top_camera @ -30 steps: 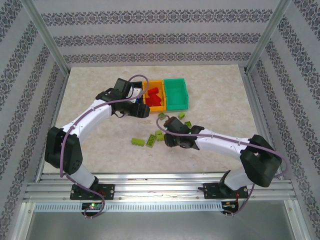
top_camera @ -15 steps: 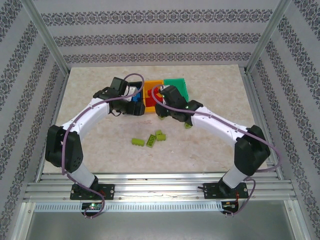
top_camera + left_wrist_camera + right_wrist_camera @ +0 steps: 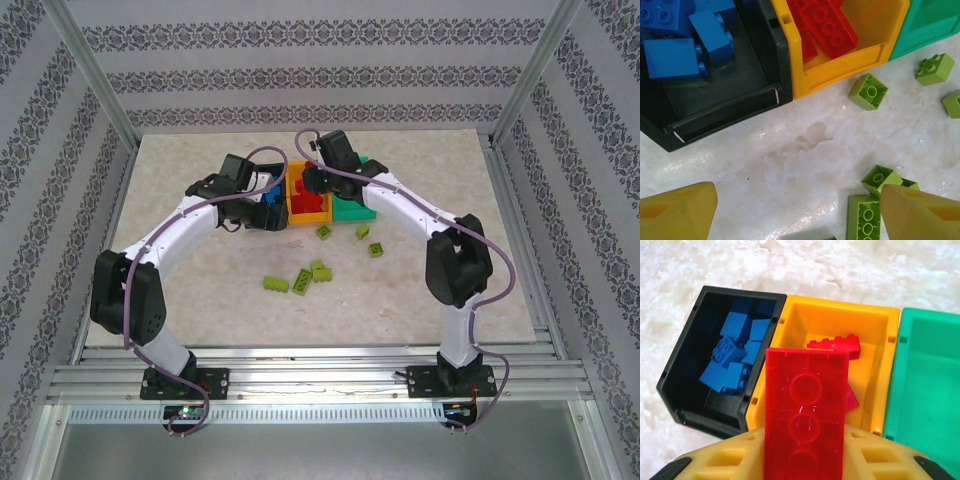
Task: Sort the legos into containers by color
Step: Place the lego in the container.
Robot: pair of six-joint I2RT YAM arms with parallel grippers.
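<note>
Three bins in a row: black bin (image 3: 684, 362) with blue bricks (image 3: 735, 365) (count unclear), orange-yellow bin (image 3: 840, 308) with at least two red bricks (image 3: 827, 25), green bin (image 3: 925, 390). Right gripper (image 3: 805, 452) is clamped on one red brick (image 3: 806, 400) above the orange-yellow bin. Left gripper (image 3: 799, 200) is spread, holding nothing, over seven loose lime bricks (image 3: 276, 284) on the table (image 3: 500, 250).

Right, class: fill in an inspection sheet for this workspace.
Surface: pale marbled table, faint stain.
Job's things: black bin holds blue bricks; orange bin holds red bricks; green bin bare where visible; lime bricks loose on the table.
Clutter: nothing seen.
Grippers: left gripper open, over the table; right gripper shut on a red brick above the orange bin.
Cables: purple cable along each arm.
Surroundings: aluminium frame, patterned walls.
</note>
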